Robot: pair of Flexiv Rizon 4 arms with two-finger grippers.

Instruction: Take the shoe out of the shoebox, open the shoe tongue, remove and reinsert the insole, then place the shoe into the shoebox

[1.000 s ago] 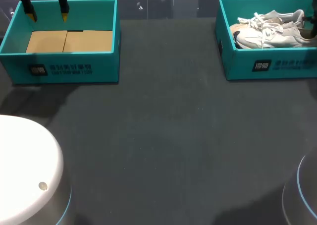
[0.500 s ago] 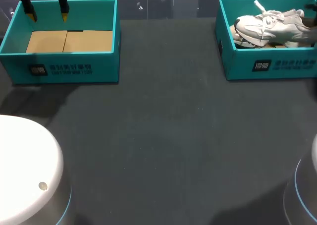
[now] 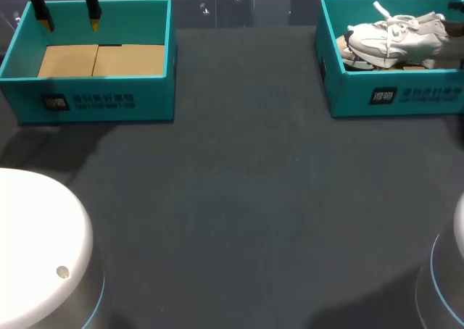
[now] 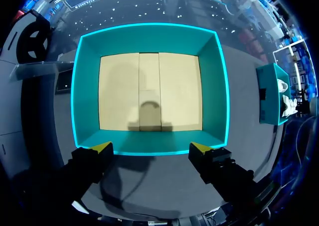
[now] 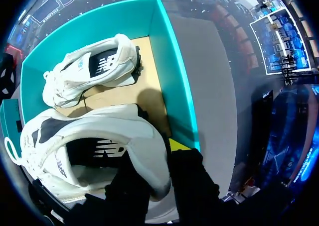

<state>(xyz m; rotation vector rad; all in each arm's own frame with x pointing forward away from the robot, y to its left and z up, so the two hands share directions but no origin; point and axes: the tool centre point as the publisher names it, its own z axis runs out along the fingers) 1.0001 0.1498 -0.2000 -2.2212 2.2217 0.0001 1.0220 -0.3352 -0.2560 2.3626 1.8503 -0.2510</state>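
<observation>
A white shoe (image 3: 395, 35) hangs tilted over the right teal shoebox (image 3: 395, 97), its toe toward the box's left wall. In the right wrist view my right gripper (image 5: 162, 161) is shut on the heel collar of this shoe (image 5: 89, 146), with one yellow fingertip (image 5: 179, 145) showing beside the heel. A second white shoe (image 5: 92, 69) lies on the cardboard floor of that box. My left gripper (image 4: 150, 149) stands open and holds nothing, above the far wall of the left teal shoebox (image 4: 149, 32), which has only a cardboard floor.
The two boxes stand at the far left (image 3: 94, 101) and far right of the dark table (image 3: 246, 198). The white bases of my arms (image 3: 36, 249) take up the near corners.
The right gripper has lifted the white shoe by its heel off the box floor, leaving the second shoe in the box. The left arm has not moved.
</observation>
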